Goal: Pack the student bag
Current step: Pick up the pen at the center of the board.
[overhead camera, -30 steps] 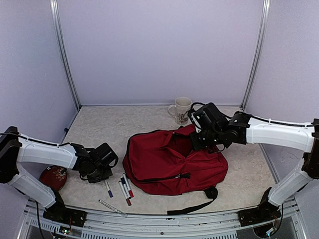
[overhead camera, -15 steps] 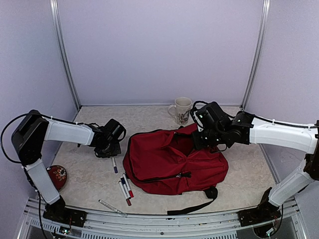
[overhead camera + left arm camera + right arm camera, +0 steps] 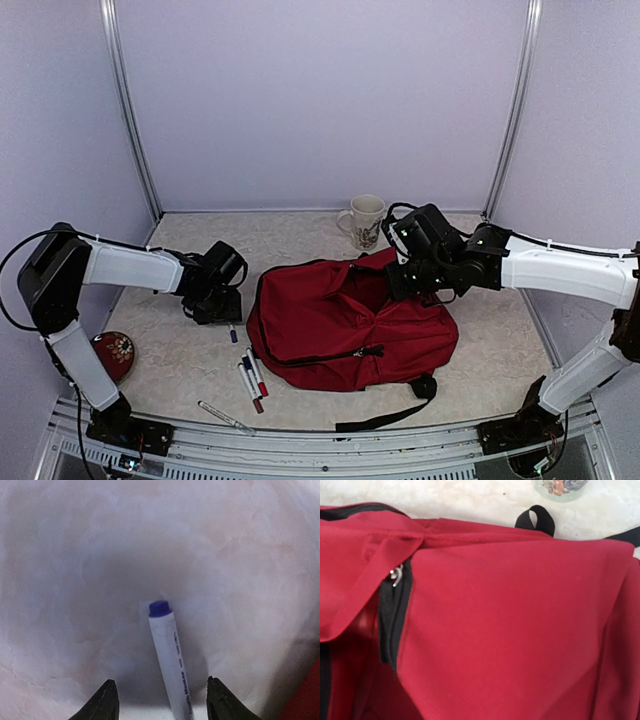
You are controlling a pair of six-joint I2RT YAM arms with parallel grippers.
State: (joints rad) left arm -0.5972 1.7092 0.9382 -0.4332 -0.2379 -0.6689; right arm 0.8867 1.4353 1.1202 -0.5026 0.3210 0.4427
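Observation:
The student bag (image 3: 340,330), dark red with black zippers, lies in the middle of the table with its top open. My right gripper (image 3: 405,282) sits at the bag's upper right edge and holds the red fabric (image 3: 510,630) lifted. That fabric hides its fingers in the right wrist view. My left gripper (image 3: 222,312) hovers just left of the bag, open. A white marker with a blue cap (image 3: 169,655) lies on the table between its fingertips (image 3: 107,692), touching neither. From above, the same marker (image 3: 233,334) shows just below the gripper.
Three more markers (image 3: 252,378) and a thin pen (image 3: 225,415) lie near the front edge, left of the bag. A round red object (image 3: 108,352) sits at the front left. A patterned mug (image 3: 365,220) stands behind the bag. A black strap (image 3: 390,415) trails to the front.
My left arm carried the blue-capped marker from the front left toward the bag's left side, then opened and let it drop onto the table. The right arm and bag stayed put.

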